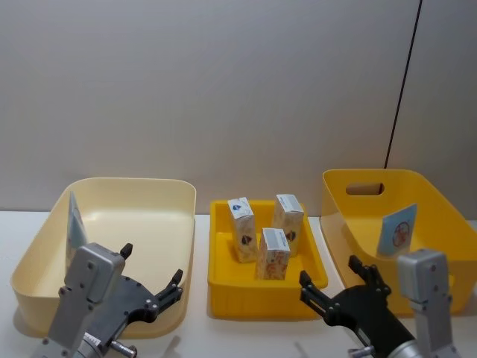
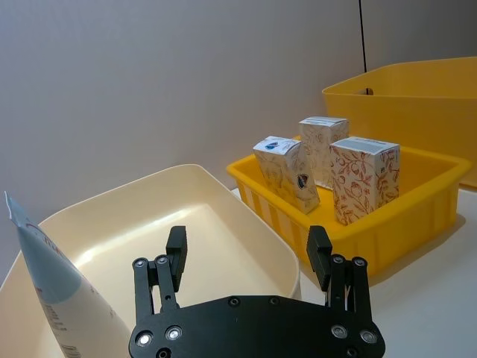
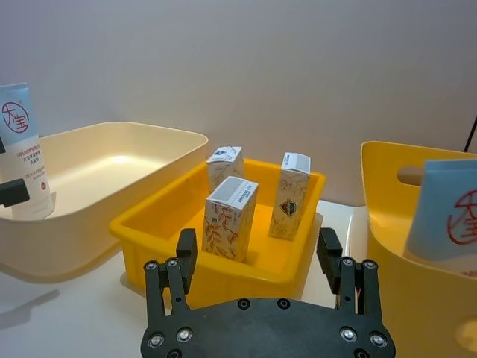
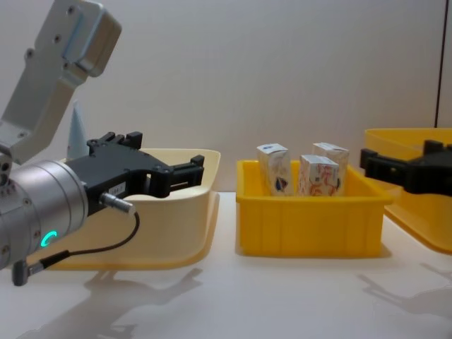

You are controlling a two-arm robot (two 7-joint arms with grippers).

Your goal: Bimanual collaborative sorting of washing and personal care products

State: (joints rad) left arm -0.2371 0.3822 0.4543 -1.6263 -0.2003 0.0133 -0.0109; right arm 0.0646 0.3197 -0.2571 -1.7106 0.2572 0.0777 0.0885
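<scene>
Left gripper (image 1: pixel 153 267) and right gripper (image 1: pixel 330 272) both gape wide, empty. Three cartons (image 1: pixel 273 253) stand in the tray (image 1: pixel 253 300) ahead, between the two pairs of fingers. The left tube (image 1: pixel 74 224) is in the cream bin (image 1: pixel 134 183) outside the left fingers, and the right tube (image 1: pixel 395 230) is in the yellow bin (image 1: pixel 349 224) beyond the right ones.

1. Three white cartons at centre frame: back-left carton (image 1: pixel 241 228), back-right carton (image 1: pixel 288 214), front carton (image 1: pixel 273 253).
2. Two pale-blue tubes: left tube (image 1: pixel 75 224), right tube (image 1: pixel 396 230).
3. Three bins: cream bin (image 1: pixel 134 181) at left, yellow tray (image 1: pixel 261 300) at centre, deep yellow bin (image 1: pixel 339 212) at right.
4. Two grippers along the bottom edge: left gripper (image 1: pixel 152 262), right gripper (image 1: pixel 329 269).
</scene>
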